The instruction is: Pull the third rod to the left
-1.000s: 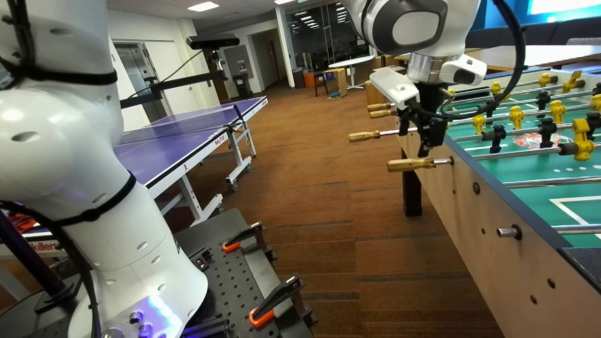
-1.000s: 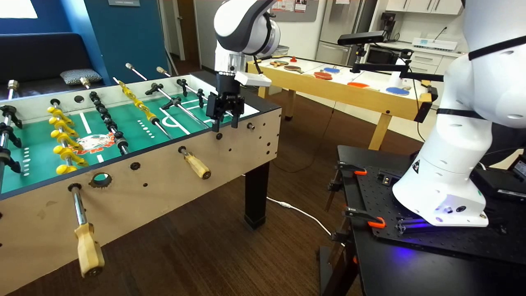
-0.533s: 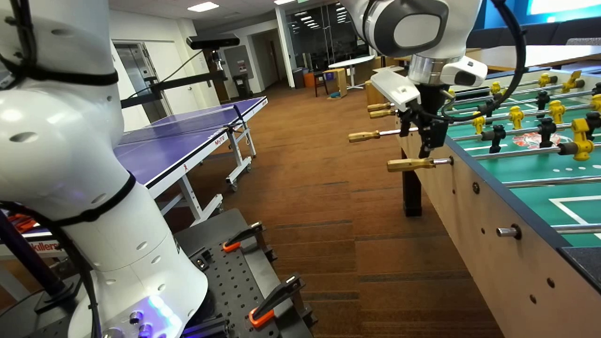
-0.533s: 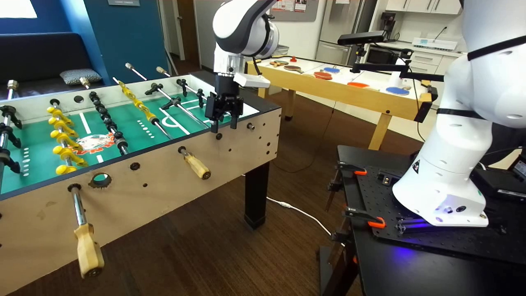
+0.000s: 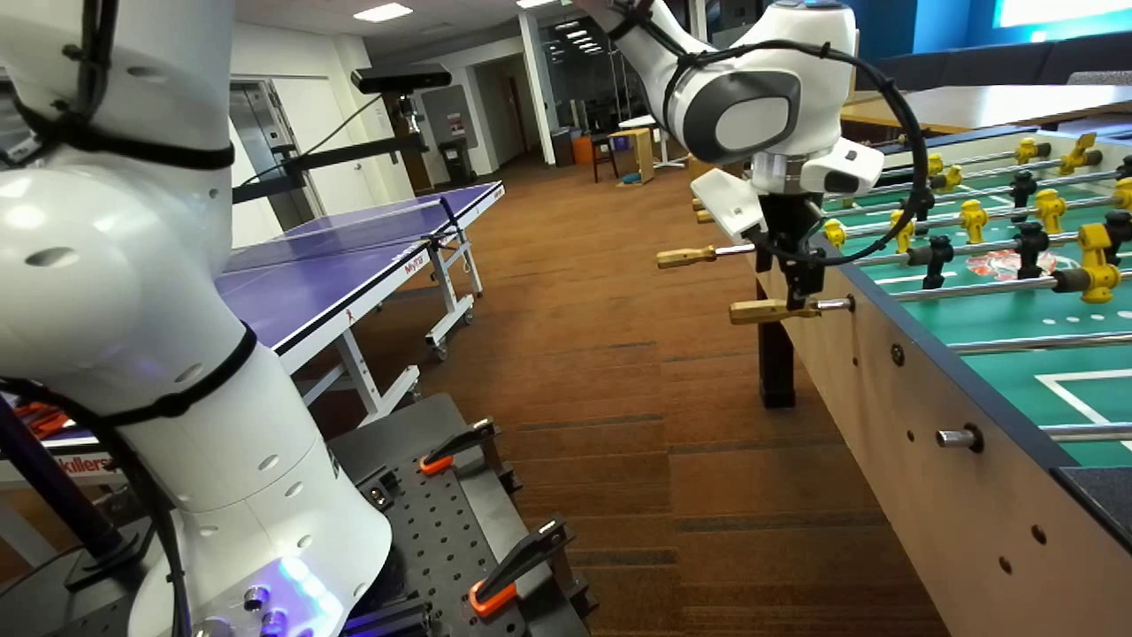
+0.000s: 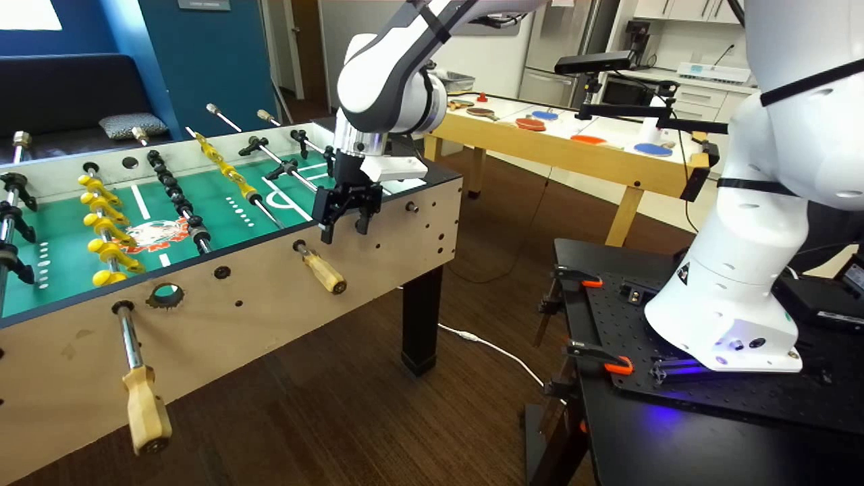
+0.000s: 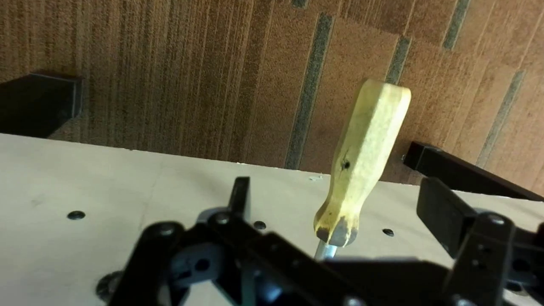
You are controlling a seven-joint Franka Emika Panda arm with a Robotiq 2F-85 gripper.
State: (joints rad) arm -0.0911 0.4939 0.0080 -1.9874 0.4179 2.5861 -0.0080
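Note:
The third rod has a tan wooden handle, which shows in both exterior views (image 5: 765,311) (image 6: 322,268) and large in the wrist view (image 7: 365,144). Its dark collar and a short piece of silver rod show at the table end. The handle sticks out from the foosball table's side. My gripper points down, just above the handle's collar end, in both exterior views (image 5: 799,303) (image 6: 345,233). In the wrist view the gripper (image 7: 333,187) is open, with one finger on each side of the handle's line and gaps on both sides. Nothing is held.
The foosball table's wooden side wall (image 5: 955,495) runs close beside the gripper. Another rod's handle (image 5: 685,257) (image 6: 145,412) sticks out farther along it. A bare rod end (image 5: 955,437) (image 6: 412,207) pokes out on the near side. A table leg (image 5: 776,363) stands below.
My arm holds nearly still at first, then moves down and along the table side toward the handle; in an exterior view it shifts left. The rods have not moved. The gripper stays open.

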